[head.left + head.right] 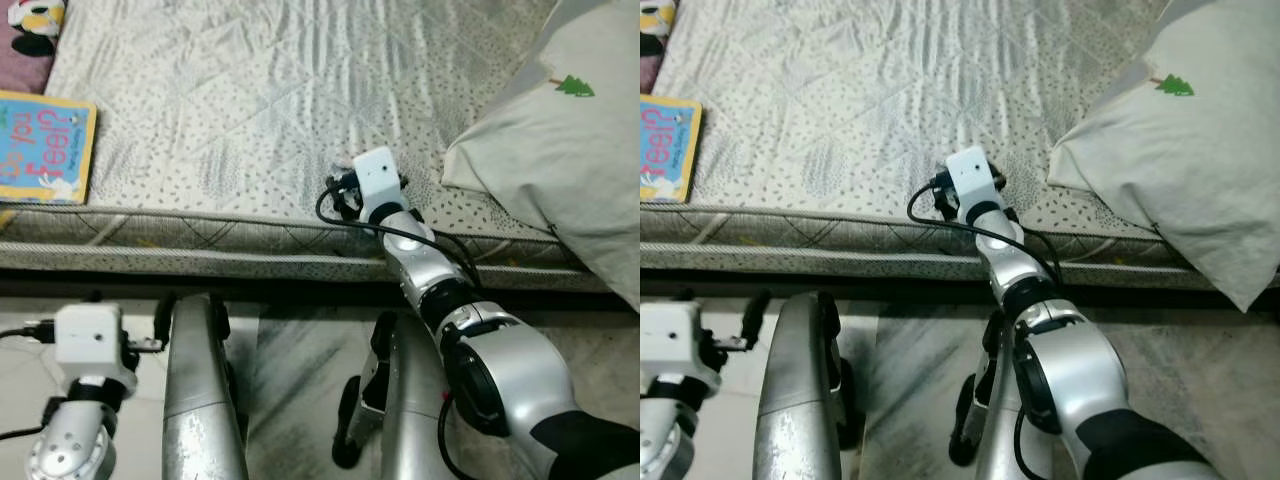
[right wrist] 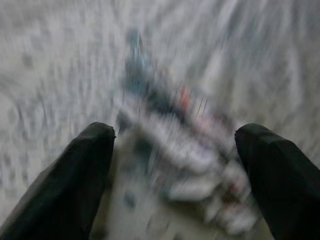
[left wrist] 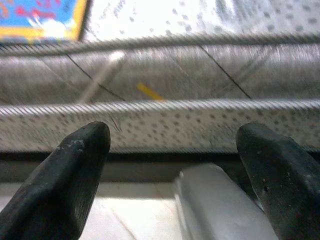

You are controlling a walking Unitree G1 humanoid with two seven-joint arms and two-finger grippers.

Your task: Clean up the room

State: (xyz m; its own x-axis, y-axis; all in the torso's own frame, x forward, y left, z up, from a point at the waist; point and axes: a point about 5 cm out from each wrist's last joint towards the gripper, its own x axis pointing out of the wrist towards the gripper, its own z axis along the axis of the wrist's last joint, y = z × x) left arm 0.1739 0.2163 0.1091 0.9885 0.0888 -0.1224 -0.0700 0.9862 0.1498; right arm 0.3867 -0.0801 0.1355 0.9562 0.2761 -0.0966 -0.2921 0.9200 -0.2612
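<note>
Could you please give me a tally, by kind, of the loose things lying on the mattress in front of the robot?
Books: 1, the children's book at the left edge of the mattress.
Pillows: 1, the white pillow with a small green tree, on the right.
Cloth items: 1, the pink-purple cloth item with a cartoon character at the far left corner.
Crumpled items: 1, the one at the right gripper.
Total: 4.

Quilted, speckled cloth mattress (image 1: pixel 250 110); glossy paper book (image 1: pixel 42 150).

A quilted, speckled grey-white mattress (image 1: pixel 250 90) carries a colourful picture book (image 1: pixel 40 148) near its front edge and a cream pillow with a green tree motif (image 1: pixel 560 150).
</note>
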